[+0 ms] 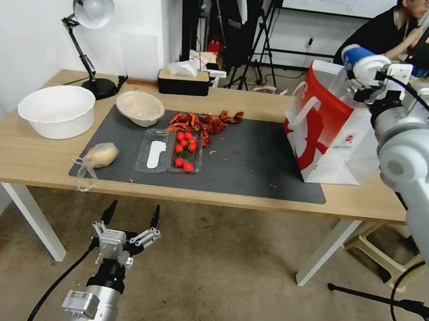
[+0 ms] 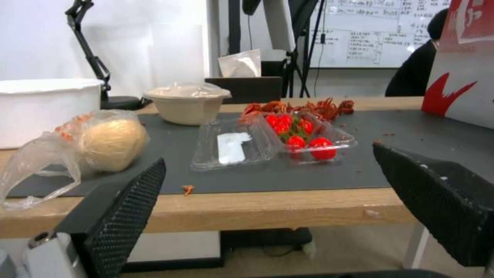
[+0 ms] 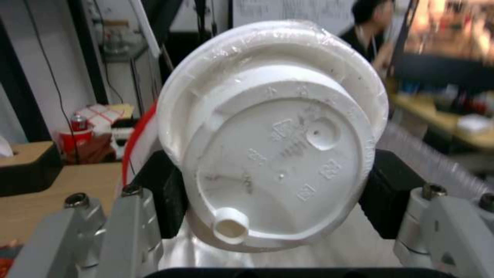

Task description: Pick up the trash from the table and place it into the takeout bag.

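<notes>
On the left part of the table (image 1: 25, 156), trash is waiting: the knotted clear bag (image 1: 98, 157) with its beige lump is lying at the mat's edge, and the shallow beige bowl (image 1: 140, 107) is standing behind it. The left gripper (image 1: 131, 216) is hovering level in front of the table edge with its fingers apart, holding nothing. Further right, the right gripper (image 1: 366, 70) is clamping a blue cup (image 1: 356, 54) with a white lid (image 3: 273, 154) above the opening of the takeout bag (image 1: 328, 138). So this cup is nearly delivered, I think, while the bag and bowl are remaining.
</notes>
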You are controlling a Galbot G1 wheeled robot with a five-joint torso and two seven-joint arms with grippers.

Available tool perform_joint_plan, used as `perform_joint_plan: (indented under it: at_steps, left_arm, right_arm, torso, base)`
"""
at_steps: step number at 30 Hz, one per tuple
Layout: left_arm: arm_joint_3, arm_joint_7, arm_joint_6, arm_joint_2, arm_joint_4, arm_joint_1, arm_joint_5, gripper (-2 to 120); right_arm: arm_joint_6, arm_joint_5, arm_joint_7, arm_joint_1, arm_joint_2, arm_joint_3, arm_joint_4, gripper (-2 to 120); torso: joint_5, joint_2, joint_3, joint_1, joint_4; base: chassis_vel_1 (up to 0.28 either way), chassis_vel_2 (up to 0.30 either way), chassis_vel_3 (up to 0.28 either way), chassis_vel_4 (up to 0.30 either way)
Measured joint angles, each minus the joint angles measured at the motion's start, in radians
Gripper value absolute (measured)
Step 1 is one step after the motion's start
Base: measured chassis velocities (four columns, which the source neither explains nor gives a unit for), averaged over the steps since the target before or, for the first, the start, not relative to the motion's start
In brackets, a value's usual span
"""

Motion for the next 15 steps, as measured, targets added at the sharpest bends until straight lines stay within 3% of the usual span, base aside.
perform_joint_plan:
  at_steps: [3,11,15]
  left_arm:
    - [0.0,0.001,0.001,0.0,0.0,0.0,0.0,100]
    - [-0.006,0.001,-0.001,0.004,0.003,0.001,-0.001,100]
    - [-0.006,0.002,-0.001,0.004,0.003,0.0,-0.001,100]
  right_arm:
    - [0.001,0.053,0.025,0.014,0.021,-0.003,-0.027,71]
    - [0.042,0.01,0.009,0.019,0.029,-0.016,-0.039,99]
    - [0.043,-0.009,0.007,0.019,0.025,-0.018,-0.035,100]
  torso:
    - [-0.0001,0.0,0.0,0.0,0.0001]
    - [-0.0001,0.0,0.0,0.0,0.0]
    - [-0.0002,0.0,0.0,0.0,-0.0001]
  base:
    - [0.0,0.0,0.0,0.0]
    - [0.0,0.0,0.0,0.0]
    - [0.0,0.0,0.0,0.0]
